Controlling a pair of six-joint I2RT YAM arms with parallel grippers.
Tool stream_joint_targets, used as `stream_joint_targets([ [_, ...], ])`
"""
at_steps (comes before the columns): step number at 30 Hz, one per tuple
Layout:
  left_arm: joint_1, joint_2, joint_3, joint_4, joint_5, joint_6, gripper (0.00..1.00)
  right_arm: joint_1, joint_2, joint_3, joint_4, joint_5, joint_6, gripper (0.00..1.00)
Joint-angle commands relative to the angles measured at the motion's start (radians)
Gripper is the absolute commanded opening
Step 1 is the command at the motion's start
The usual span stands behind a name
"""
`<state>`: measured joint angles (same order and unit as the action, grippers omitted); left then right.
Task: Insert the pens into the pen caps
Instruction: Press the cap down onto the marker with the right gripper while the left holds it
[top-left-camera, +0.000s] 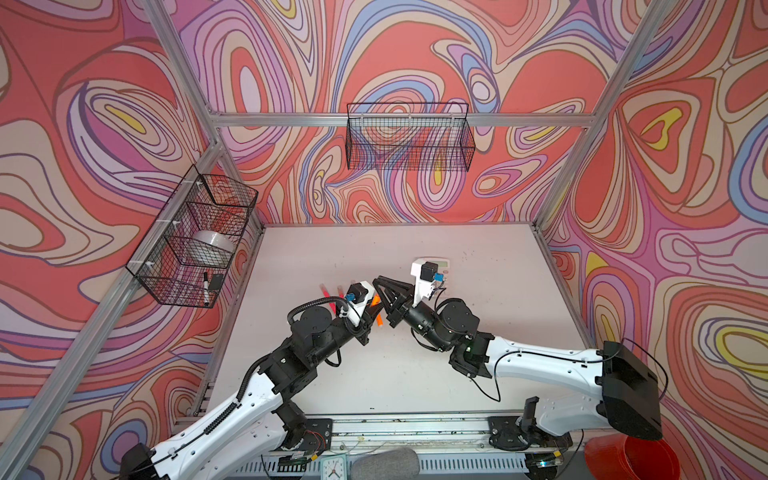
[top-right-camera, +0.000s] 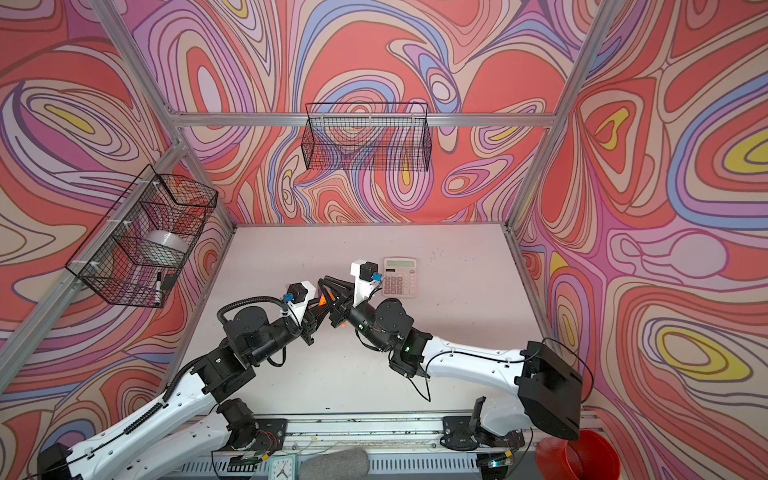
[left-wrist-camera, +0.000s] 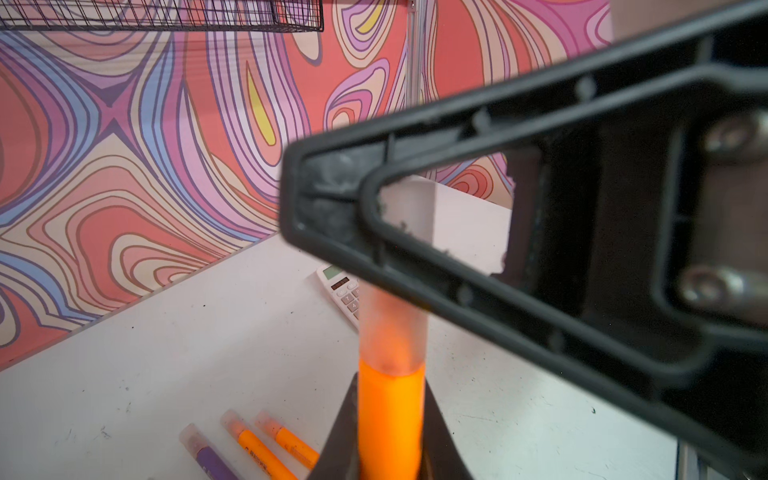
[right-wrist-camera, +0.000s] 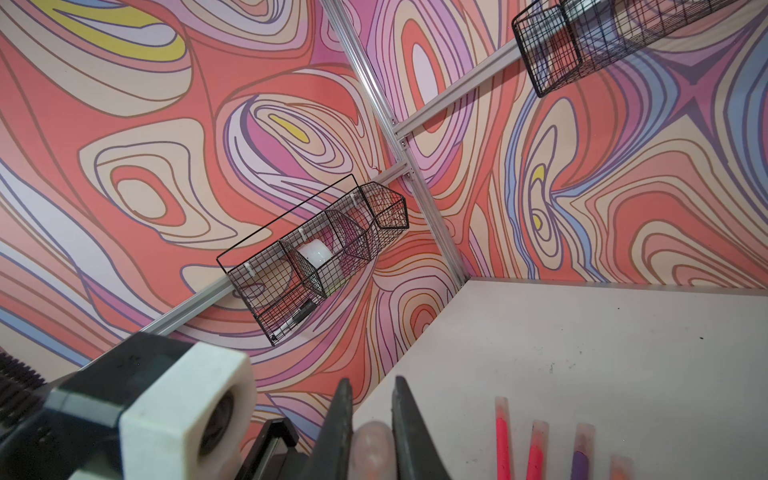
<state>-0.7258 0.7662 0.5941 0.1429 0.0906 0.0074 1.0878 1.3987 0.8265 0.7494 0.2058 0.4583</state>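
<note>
the left gripper (left-wrist-camera: 390, 384) is clamped on an orange pen (left-wrist-camera: 390, 419), just left of the calculator (top-right-camera: 400, 276) in both top views; the right gripper (right-wrist-camera: 372, 415) pinches a pale cap (left-wrist-camera: 392, 328) seated over that pen's tip. other capped pens (right-wrist-camera: 503, 436), pink, purple and orange, lie flat on the table (top-right-camera: 457, 353) farther left of the calculator.

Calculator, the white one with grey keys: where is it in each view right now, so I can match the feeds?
In a top view: the white grey-keyed calculator, mostly hidden behind the right arm's white camera mount.
In a top view: the calculator in full, right of that mount.
Left wrist: one corner, behind the pale frosted pen cap.
Right wrist: not in it.
Shared landmark: the black wire basket on the back wall.
</note>
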Motion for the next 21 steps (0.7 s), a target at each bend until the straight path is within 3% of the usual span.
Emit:
stream_joint_targets([
  [1,0.032,-0.026,0.177,0.542,-0.111,-0.029,0.0,0.114,0.099,-0.13,-0.454,-0.249,0.033,0.0],
  [12,0.034,-0.024,0.124,0.756,-0.184,0.008,0.0,0.156,0.158,-0.148,-0.407,-0.281,0.061,0.0],
  [21,0.032,-0.025,0.161,0.724,-0.147,0.007,0.0,0.156,0.102,-0.188,-0.349,-0.227,0.1,0.0],
])
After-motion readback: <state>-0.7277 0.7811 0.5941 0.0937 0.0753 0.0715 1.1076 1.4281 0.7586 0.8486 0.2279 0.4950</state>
